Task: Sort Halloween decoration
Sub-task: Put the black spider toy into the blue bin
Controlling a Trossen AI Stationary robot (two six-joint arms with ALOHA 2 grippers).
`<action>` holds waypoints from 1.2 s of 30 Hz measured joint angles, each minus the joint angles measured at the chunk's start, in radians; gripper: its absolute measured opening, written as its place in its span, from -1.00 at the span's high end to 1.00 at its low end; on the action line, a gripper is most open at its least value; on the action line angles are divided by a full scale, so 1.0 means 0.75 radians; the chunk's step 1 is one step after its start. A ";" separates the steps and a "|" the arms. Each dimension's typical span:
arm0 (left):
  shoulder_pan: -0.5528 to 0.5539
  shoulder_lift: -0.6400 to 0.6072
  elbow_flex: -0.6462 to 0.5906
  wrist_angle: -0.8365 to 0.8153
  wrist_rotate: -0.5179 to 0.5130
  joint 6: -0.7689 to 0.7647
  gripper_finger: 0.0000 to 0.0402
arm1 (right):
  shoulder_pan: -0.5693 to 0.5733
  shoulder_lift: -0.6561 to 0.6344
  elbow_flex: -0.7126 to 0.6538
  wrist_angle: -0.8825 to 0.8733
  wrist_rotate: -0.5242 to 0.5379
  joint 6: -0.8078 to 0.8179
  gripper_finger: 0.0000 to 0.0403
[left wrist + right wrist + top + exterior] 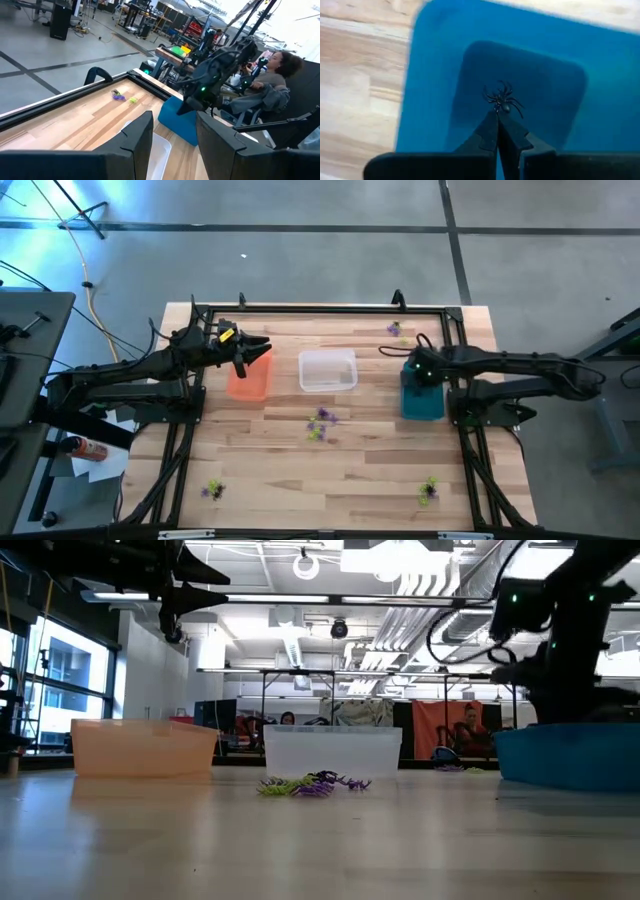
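On a pale wood-plank bench [340, 470], the right gripper [498, 116] hangs over a smooth teal plastic bin [421, 398], fingers pressed together, pinching a black spider trinket [502, 100]. The left gripper [262, 348] hovers above the translucent orange bin [250, 378], fingers apart and empty. A spiky purple and yellow-green trinket pile [320, 423] lies near the clear bin [328, 370].

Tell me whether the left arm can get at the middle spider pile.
Probably yes: the left gripper hangs open over the orange bin, and bare table lies between it and the spider pile.
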 joint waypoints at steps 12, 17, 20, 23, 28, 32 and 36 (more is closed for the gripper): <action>-0.001 0.000 0.000 -0.021 0.000 -0.001 0.32 | -0.096 0.028 -0.085 0.131 -0.015 0.076 0.99; -0.001 0.000 0.000 -0.103 0.000 -0.001 0.32 | -0.117 0.036 -0.086 0.121 -0.041 0.101 0.82; -0.001 0.001 0.000 -0.116 0.001 -0.001 0.32 | -0.117 0.036 -0.086 0.121 -0.036 0.101 0.61; -0.001 0.001 0.000 -0.116 0.001 -0.001 0.32 | -0.117 0.036 -0.085 0.119 -0.038 0.092 0.37; -0.001 0.001 0.000 -0.116 0.001 -0.001 0.32 | -0.117 0.036 -0.033 0.095 -0.035 0.026 0.04; 0.001 0.001 0.000 -0.116 0.001 -0.001 0.32 | -0.117 0.036 0.055 0.039 -0.061 -0.051 -0.10; 0.000 0.001 0.000 -0.116 0.005 -0.002 0.32 | -0.109 0.012 0.215 -0.136 -0.068 -0.186 -0.12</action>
